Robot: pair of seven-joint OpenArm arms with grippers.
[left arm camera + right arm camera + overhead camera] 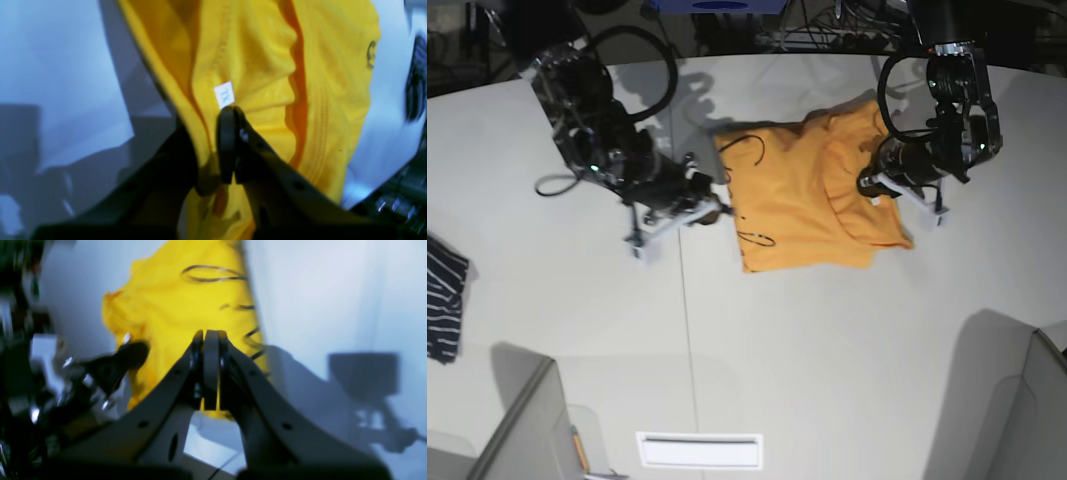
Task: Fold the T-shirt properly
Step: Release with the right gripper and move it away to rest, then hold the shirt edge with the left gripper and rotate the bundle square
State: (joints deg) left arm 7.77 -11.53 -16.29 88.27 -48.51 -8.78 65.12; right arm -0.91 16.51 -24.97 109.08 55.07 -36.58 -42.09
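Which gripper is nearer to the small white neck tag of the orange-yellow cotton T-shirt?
The left. The left gripper has its jaws closed on the orange-yellow cotton T-shirt right beside the small white neck tag. The right gripper sits at the shirt's opposite edge.

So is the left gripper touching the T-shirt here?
Touching. The left wrist view shows the left gripper pinching T-shirt fabric just below the white neck tag.
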